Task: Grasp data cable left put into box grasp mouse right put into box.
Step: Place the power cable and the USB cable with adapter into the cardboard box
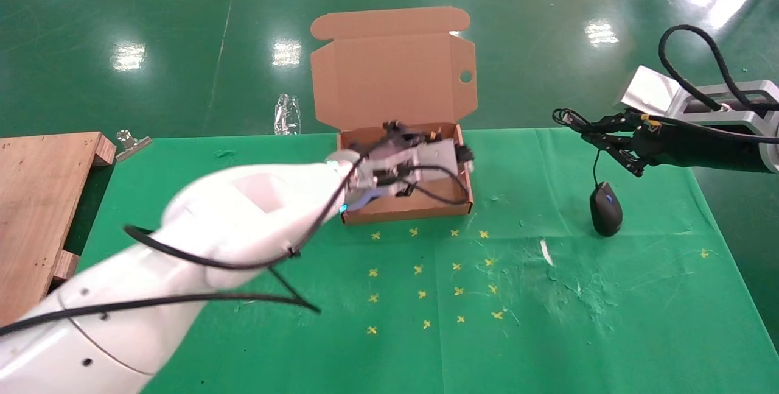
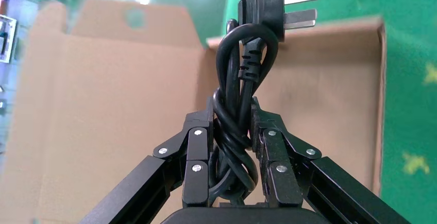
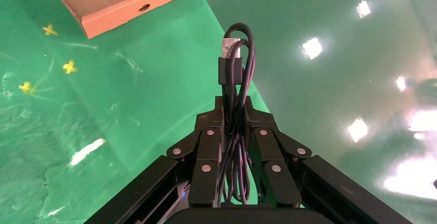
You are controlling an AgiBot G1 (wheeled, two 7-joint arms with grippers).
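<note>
The brown cardboard box [image 1: 401, 211] stands open at the table's far middle, lid [image 1: 389, 71] upright. My left gripper [image 1: 450, 150] is over its tray, shut on the power cord [image 2: 242, 80], a thick black coil whose pronged plug [image 2: 268, 7] sticks out past the fingertips [image 2: 257, 112]; the box's inside [image 2: 103, 105] lies behind it. My right gripper [image 1: 593, 138] hangs right of the box, shut on the mouse's bundled thin wire [image 3: 230, 64] with a USB plug. The black mouse [image 1: 605, 208] hangs below it over the green cloth, joined by its wire.
A wooden board [image 1: 42, 199] lies at the table's left edge, with a metal clip [image 1: 131, 141] beside it. Crumpled clear plastic [image 1: 287, 114] lies on the floor behind. Yellow crosses [image 1: 426, 272] and a white scrap [image 1: 546, 252] mark the cloth. The box corner [image 3: 129, 2] shows in the right wrist view.
</note>
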